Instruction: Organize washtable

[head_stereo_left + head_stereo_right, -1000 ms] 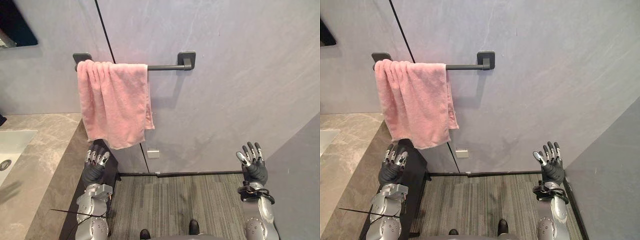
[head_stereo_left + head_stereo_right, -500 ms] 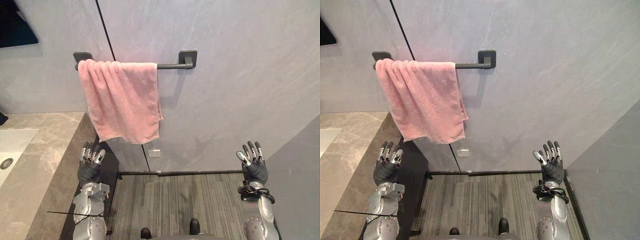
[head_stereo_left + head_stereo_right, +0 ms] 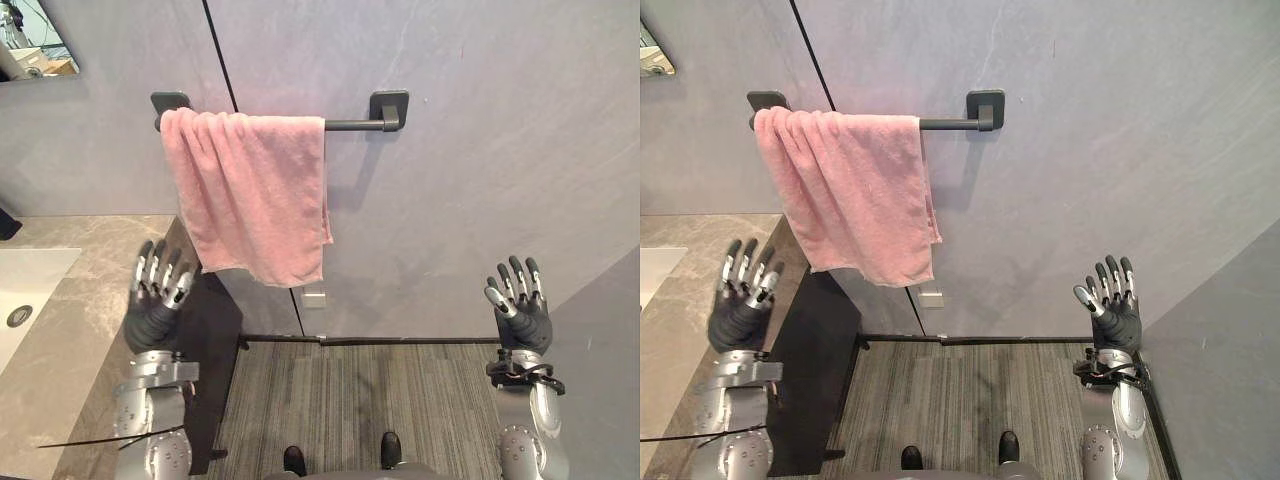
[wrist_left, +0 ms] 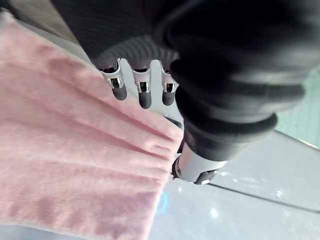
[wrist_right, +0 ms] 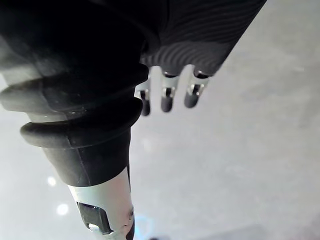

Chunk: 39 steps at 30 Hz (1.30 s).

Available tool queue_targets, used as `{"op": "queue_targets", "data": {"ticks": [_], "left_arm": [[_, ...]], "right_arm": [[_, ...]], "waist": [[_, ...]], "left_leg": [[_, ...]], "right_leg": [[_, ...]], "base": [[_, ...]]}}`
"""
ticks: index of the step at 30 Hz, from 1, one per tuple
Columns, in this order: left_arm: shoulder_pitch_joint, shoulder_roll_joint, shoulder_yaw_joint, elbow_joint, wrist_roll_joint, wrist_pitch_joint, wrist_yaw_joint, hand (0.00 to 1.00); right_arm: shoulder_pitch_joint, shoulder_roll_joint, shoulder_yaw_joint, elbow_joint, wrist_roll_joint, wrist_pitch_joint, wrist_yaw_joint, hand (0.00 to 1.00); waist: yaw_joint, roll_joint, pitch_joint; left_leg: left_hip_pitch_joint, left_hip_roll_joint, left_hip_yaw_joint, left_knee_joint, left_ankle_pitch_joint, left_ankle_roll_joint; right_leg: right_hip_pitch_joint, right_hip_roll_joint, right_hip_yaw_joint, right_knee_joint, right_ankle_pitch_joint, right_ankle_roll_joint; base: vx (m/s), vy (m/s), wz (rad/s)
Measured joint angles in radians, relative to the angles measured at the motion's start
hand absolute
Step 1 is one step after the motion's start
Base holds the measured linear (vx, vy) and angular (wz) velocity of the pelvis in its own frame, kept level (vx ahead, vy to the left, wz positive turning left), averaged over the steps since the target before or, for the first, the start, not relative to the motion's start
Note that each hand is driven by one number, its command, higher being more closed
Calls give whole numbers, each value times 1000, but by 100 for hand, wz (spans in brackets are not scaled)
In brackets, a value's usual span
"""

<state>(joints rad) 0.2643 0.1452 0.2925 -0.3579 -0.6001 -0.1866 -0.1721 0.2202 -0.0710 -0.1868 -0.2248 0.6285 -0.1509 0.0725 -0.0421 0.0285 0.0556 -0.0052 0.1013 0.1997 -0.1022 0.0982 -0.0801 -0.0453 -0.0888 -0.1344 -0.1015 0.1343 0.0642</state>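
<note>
From my station I see the pink towel [image 3: 250, 190] draped over the dark towel bar [image 3: 352, 125] on the grey wall [image 3: 480, 150]. It is bunched up against the bar's left bracket, and the bar's right stretch shows as far as the other bracket. The towel's lower edge slants, hanging lowest at its right corner.

My left hand [image 3: 155, 305] is raised beside the marble table [image 3: 70, 330], at the table edge nearest the towel, with the palm toward the wall. Its fingers are straight and spread, and it has hold of nothing. In the left wrist view the fingers [image 4: 144, 95] stand in front of the towel. I can't quite judge the gap there, but from the head camera the hand looks clear of the cloth, just left of its lower left corner.

The white sink [image 3: 20, 300] sits at the table's far left. My right hand [image 3: 522, 315] is up well to the right, over the striped floor [image 3: 350, 400]. Its fingers are likewise straight, and it is empty.
</note>
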Motion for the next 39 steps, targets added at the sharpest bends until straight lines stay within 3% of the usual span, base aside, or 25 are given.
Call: {"op": "queue_targets", "data": {"ticks": [6,14,19,29,39], "left_arm": [[-34,65,3,-69,216,-16,95,0],[-98,67,-40,-71,320,-10,180,0],[-134,67,-45,-69,417,25,272,0],[-181,83,59,-21,416,30,311,0],[-239,138,117,101,359,29,338,0]], "right_arm": [[-52,-60,81,0,8,8,1,0],[-122,-132,153,4,7,46,-3,0],[-169,-160,168,8,6,51,-11,0],[-253,-219,195,50,6,66,-22,0],[-335,-232,225,97,6,67,-30,0]], "waist": [[0,3,3],[1,-6,10],[2,-14,21],[5,-20,31],[33,-23,49]], "left_leg": [[2,-5,-1,0,0,0],[3,-7,3,0,0,0],[0,-8,11,0,0,0],[-28,-12,9,0,0,1],[-66,-13,-5,0,4,6]], "right_leg": [[2,0,-2,1,0,0],[1,0,-1,1,0,0],[-7,0,4,3,0,0],[-33,1,2,3,-1,1],[-63,0,-5,4,4,2]], "base": [[0,0,0],[0,0,0],[0,0,-3],[1,0,0],[20,1,3]]}}
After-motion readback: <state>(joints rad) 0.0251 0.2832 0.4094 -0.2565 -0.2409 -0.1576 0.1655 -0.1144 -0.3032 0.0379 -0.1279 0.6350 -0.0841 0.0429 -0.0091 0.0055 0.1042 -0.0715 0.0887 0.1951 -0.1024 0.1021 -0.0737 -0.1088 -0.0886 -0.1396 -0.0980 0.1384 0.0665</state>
